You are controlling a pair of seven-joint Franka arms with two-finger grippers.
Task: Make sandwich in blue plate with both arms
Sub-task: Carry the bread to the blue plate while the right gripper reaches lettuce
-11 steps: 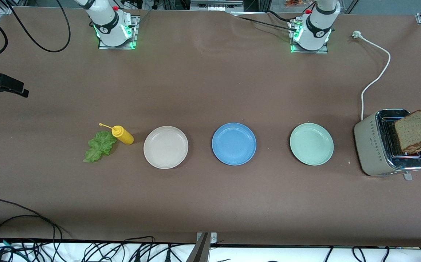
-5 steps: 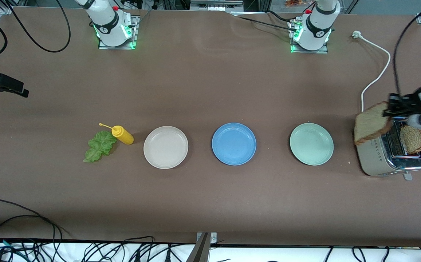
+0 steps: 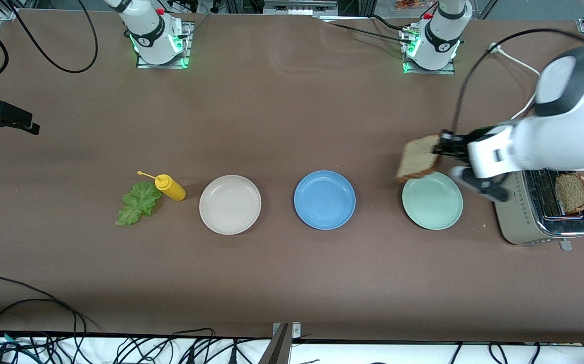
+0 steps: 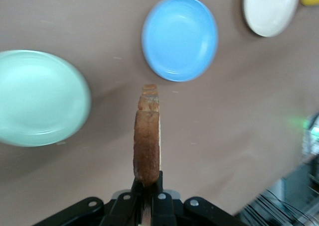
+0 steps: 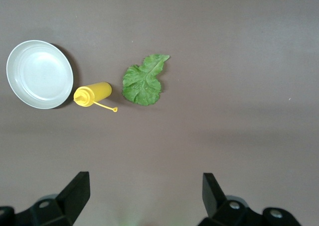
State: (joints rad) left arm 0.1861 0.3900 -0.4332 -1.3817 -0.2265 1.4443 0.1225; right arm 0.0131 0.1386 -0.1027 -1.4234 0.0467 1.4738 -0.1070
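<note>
Brown table [image 3: 282,121], left claw [image 3: 441,148] gripping bread slice [image 3: 417,163] above mint plate [image 3: 432,200], right claw [image 5: 144,193] spread

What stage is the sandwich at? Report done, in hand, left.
Done: nothing lies in the blue plate yet. In hand: the left gripper, jaws shut on a bread slice, carries it over the mint-green plate's edge. Left: the second bread slice sits in the toaster; the lettuce leaf lies beside the yellow squeeze bottle. The right gripper waits open above them.
</note>
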